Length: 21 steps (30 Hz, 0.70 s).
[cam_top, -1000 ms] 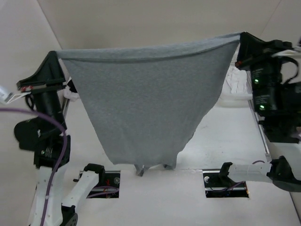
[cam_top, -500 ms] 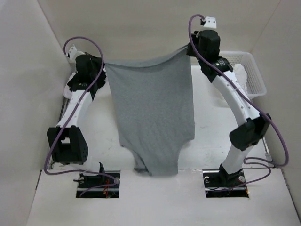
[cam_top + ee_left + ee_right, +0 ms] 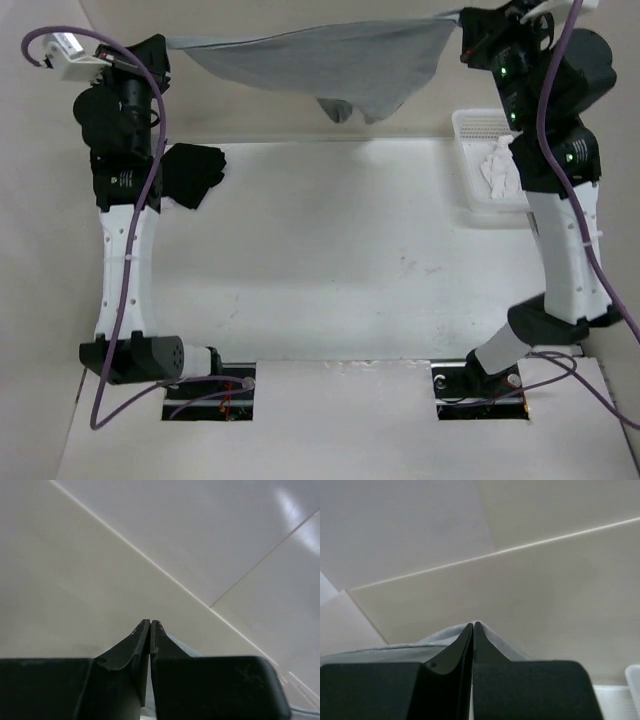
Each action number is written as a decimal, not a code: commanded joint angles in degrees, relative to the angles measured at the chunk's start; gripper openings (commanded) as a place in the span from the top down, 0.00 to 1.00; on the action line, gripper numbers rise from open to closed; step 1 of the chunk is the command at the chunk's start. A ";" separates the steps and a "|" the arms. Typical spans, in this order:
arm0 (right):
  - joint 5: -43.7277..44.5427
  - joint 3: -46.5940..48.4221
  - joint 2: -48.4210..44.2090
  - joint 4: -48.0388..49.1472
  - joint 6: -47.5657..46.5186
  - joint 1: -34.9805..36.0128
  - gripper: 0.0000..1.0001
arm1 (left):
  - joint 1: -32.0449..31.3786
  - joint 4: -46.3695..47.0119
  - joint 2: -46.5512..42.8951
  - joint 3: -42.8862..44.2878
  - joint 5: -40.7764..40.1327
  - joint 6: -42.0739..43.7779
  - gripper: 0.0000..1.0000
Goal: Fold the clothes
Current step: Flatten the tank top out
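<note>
The clothes (image 3: 320,58), one light grey garment, hang in the air at the far side of the table, stretched wide between both arms, with a bunched part drooping at the middle. My left gripper (image 3: 163,44) is shut on its left corner, and my right gripper (image 3: 461,24) is shut on its right corner. In the left wrist view the gripper (image 3: 150,622) has its jaws pressed together, with grey fabric (image 3: 181,648) showing beside the right finger. In the right wrist view the gripper (image 3: 473,624) pinches a peak of the grey fabric (image 3: 442,639).
A black garment (image 3: 190,175) lies crumpled on the table at the far left, by the left arm. A white basket (image 3: 478,125) at the far right holds a white garment (image 3: 498,165). Both arms stand tall along the table's sides.
Both arms have swung toward the far wall, carrying the grey garment from hanging over the table's middle to a wide stretch at the back. The black garment now shows.
</note>
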 commanded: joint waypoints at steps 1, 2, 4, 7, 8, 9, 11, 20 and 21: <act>0.46 -13.93 -5.50 2.41 1.40 0.10 0.99 | 0.65 1.71 -3.73 -4.29 0.59 0.86 1.00; 1.07 -20.60 -9.01 4.78 1.58 0.10 0.99 | 0.39 1.97 -5.05 -6.83 0.41 1.03 1.00; 2.74 -32.48 -15.35 8.65 1.85 0.54 0.98 | -0.49 3.46 -8.30 -13.24 -0.29 1.30 1.00; 5.38 -51.89 -26.06 13.23 2.99 3.08 0.98 | -2.95 6.09 -15.85 -26.85 -2.22 1.38 1.00; 6.52 -58.22 -29.84 14.19 3.95 4.31 0.98 | -3.83 6.89 -19.18 -32.20 -3.36 1.73 1.00; 7.84 -64.55 -33.53 14.99 5.35 5.89 0.98 | -4.62 7.07 -22.61 -37.22 -4.68 2.00 1.00; 10.21 -76.16 -40.22 16.22 7.46 9.49 0.98 | -5.85 6.55 -30.25 -47.15 -6.97 2.26 1.00; 18.83 -103.28 -63.88 -1.50 28.37 34.01 1.00 | -9.20 -20.67 -63.48 -70.57 -8.47 2.36 1.00; 19.10 -104.16 -65.46 -4.83 31.44 36.99 1.00 | -9.37 -24.45 -66.03 -71.19 -8.47 1.66 1.00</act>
